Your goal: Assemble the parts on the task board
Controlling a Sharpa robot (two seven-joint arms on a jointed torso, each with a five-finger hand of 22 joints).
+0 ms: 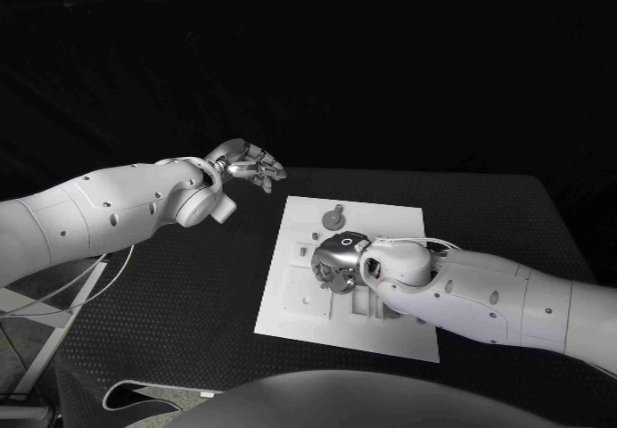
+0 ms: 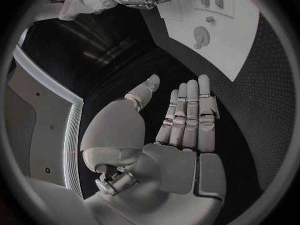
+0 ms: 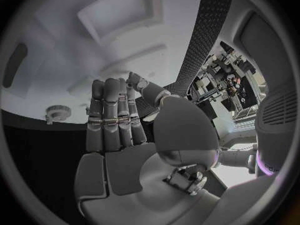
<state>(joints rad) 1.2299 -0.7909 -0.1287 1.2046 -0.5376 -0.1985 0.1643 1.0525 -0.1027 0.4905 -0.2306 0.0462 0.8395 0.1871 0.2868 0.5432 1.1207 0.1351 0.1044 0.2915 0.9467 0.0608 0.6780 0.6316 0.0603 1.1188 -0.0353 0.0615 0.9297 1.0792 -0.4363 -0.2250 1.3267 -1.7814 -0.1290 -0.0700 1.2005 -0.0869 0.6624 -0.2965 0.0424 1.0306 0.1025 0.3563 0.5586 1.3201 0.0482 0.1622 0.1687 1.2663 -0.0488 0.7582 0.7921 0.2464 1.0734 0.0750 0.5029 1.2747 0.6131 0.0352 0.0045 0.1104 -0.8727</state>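
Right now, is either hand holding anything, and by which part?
A small part is held. The left hand is off the task board, fingers straight and empty. The right hand hovers over the board, fingers curled, the part between them and the thumb.

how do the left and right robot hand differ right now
The left robot hand is raised past the white board's far left corner, over the black table; the right robot hand is low over the board's middle. The left one's fingers are straight and together; the right one's thumb is bent across them. The left holds nothing; the right holds a small part.

Overhead head camera, two close wrist fisheyes
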